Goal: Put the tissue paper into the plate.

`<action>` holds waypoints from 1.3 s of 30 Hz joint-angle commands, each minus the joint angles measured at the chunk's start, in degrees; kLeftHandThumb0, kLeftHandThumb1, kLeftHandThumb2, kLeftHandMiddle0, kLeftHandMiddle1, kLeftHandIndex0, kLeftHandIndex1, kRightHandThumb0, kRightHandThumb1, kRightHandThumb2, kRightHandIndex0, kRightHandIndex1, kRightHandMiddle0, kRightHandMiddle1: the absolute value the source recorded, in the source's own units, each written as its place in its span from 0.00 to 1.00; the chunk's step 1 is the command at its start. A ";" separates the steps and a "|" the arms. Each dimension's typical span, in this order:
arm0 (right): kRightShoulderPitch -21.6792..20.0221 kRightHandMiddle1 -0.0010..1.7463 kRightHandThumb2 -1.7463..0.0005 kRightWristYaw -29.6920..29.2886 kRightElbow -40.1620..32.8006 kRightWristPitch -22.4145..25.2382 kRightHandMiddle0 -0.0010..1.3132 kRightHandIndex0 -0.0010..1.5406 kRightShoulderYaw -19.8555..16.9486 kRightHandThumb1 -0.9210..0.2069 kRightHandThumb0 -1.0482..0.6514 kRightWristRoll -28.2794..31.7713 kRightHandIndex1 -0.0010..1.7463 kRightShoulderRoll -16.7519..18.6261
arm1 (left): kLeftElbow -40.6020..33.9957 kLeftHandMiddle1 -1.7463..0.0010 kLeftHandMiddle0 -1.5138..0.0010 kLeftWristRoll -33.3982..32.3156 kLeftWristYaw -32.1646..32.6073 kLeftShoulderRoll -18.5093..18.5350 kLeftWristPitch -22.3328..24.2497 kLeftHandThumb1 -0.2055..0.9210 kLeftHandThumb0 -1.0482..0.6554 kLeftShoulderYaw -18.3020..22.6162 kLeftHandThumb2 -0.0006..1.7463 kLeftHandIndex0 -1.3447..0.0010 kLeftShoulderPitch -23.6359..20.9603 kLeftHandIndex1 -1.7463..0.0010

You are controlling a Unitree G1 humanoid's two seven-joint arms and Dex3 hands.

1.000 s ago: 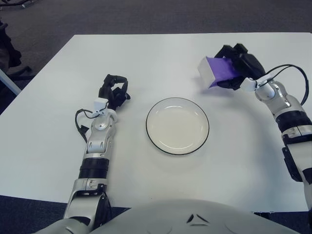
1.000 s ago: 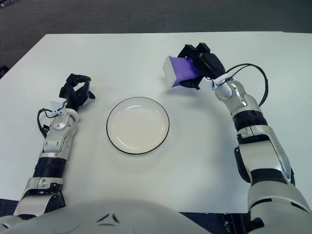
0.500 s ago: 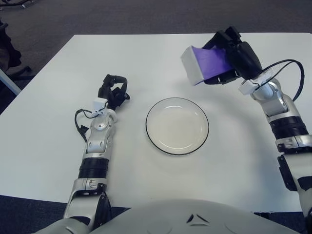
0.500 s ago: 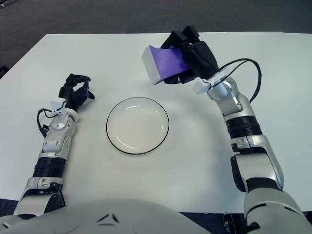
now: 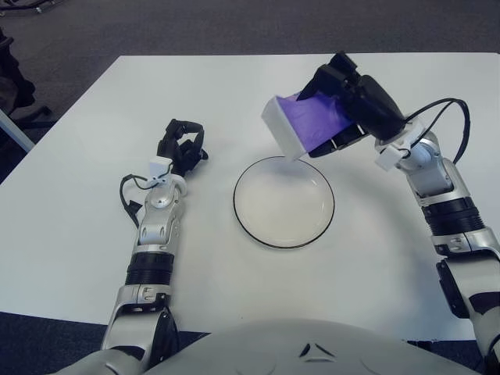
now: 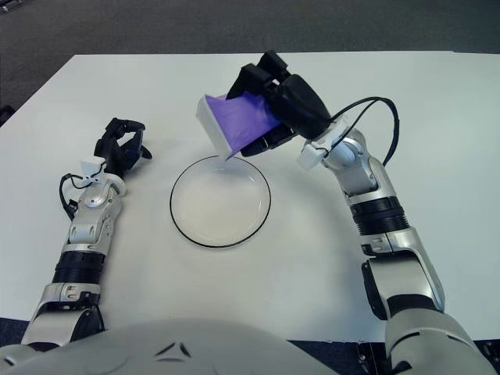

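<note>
The robot's black right hand (image 5: 355, 98) has its three fingers wrapped around the purple and white box-shaped pack of tissue paper (image 5: 301, 125), and it holds the pack up in the air, tilted, with one white end pointing down. The pack looks smooth and flat-sided (like a small brick), and its low corner shows over the rim at about 12 o'clock of the round white plate with a thin black rim (image 5: 283, 201). Whether that corner touches the plate cannot be told. The plate is shiny and shallow, and it sits on the flat white table (image 5: 78, 211). The black left hand (image 5: 182, 147) shows at about 9 o'clock from the plate, well apart from it, with its fingers curled in and holding nothing.
</note>
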 commanded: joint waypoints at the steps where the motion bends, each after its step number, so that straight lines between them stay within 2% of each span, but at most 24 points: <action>1: 1.01 1.00 0.94 1.36 -0.82 -2.06 0.49 0.55 1.08 0.00 0.59 -0.06 1.00 0.93 | 5.28 0.00 0.44 0.74 0.03 -1.70 0.96 0.99 0.40 -0.29 0.20 0.70 5.77 0.11; 9: 3.30 1.00 0.92 11.34 -1.36 -1.20 0.48 0.55 4.71 0.00 0.62 11.78 1.00 1.38 | 5.27 0.00 0.44 0.82 0.10 -1.88 0.69 0.99 0.40 -0.56 0.20 0.70 6.01 0.11; 14: 4.47 1.00 0.92 18.08 -3.52 2.73 0.48 0.54 5.60 0.00 0.63 17.28 1.00 0.56 | 4.92 0.00 0.44 0.86 0.25 -2.04 0.91 0.99 0.40 -0.69 0.20 0.70 6.13 0.11; 19: 5.17 1.00 0.91 22.78 -5.91 6.42 0.48 0.49 5.27 0.00 0.62 19.53 1.00 0.36 | 4.65 0.00 0.44 0.92 0.43 -2.16 1.19 0.99 0.40 -0.77 0.20 0.70 6.15 0.11; 22: 5.15 1.00 0.90 25.98 -7.24 8.75 0.44 0.45 5.29 0.00 0.61 20.80 1.00 -0.34 | 4.57 0.00 0.44 0.97 0.55 -2.23 1.38 0.99 0.40 -0.81 0.20 0.70 6.11 0.11; 24: 5.10 0.92 0.85 27.83 -7.90 9.97 0.37 0.40 5.21 0.00 0.49 21.57 1.00 -0.65 | 4.55 0.00 0.44 0.98 0.59 -2.27 1.45 0.99 0.40 -0.83 0.20 0.70 6.08 0.11; 26: 4.96 0.89 0.84 29.49 -8.51 10.80 0.35 0.39 5.14 0.00 0.45 21.96 1.00 -0.81 | 4.55 0.00 0.44 0.98 0.63 -2.31 1.54 0.99 0.40 -0.84 0.20 0.70 6.03 0.11; 27: 4.71 0.86 0.82 30.23 -9.03 10.84 0.35 0.37 5.38 0.02 0.48 21.51 0.98 -0.90 | 4.54 0.00 0.44 0.97 0.64 -2.33 1.59 0.99 0.40 -0.83 0.20 0.70 6.01 0.11; 29: 4.48 0.79 0.85 31.17 -9.68 10.93 0.32 0.36 5.51 0.01 0.56 20.92 0.89 -0.86 | 4.53 0.00 0.44 0.95 0.65 -2.35 1.64 0.99 0.40 -0.82 0.20 0.70 5.99 0.11; 30: 4.17 0.78 0.85 31.53 -9.63 10.10 0.32 0.36 5.58 0.01 0.57 20.13 0.87 -0.93 | 4.51 0.00 0.44 0.94 0.65 -2.36 1.66 0.99 0.40 -0.81 0.20 0.70 5.99 0.11; 36: 2.73 0.86 0.82 32.16 -8.17 5.03 0.19 0.33 5.43 0.00 0.61 15.19 0.81 -1.27 | 4.48 0.00 0.44 0.92 0.71 -2.45 1.63 0.99 0.40 -0.79 0.20 0.70 6.02 0.11; 37: 2.51 0.88 0.80 32.37 -7.58 4.35 0.22 0.32 5.52 0.00 0.54 15.13 0.64 -1.14 | 4.48 0.00 0.44 0.93 0.74 -2.46 1.63 0.99 0.40 -0.79 0.20 0.70 6.01 0.11; 38: 2.31 0.69 0.82 32.51 -7.03 3.79 0.22 0.32 5.60 0.00 0.48 15.03 0.46 -1.00 | 4.60 0.00 0.44 0.93 0.74 -2.46 1.60 0.99 0.40 -0.77 0.20 0.70 5.94 0.11; 39: 2.18 0.60 0.83 32.61 -6.63 3.40 0.24 0.33 5.63 0.00 0.46 14.96 0.38 -0.88 | 4.69 0.00 0.44 0.93 0.75 -2.45 1.57 0.99 0.40 -0.76 0.20 0.70 5.89 0.11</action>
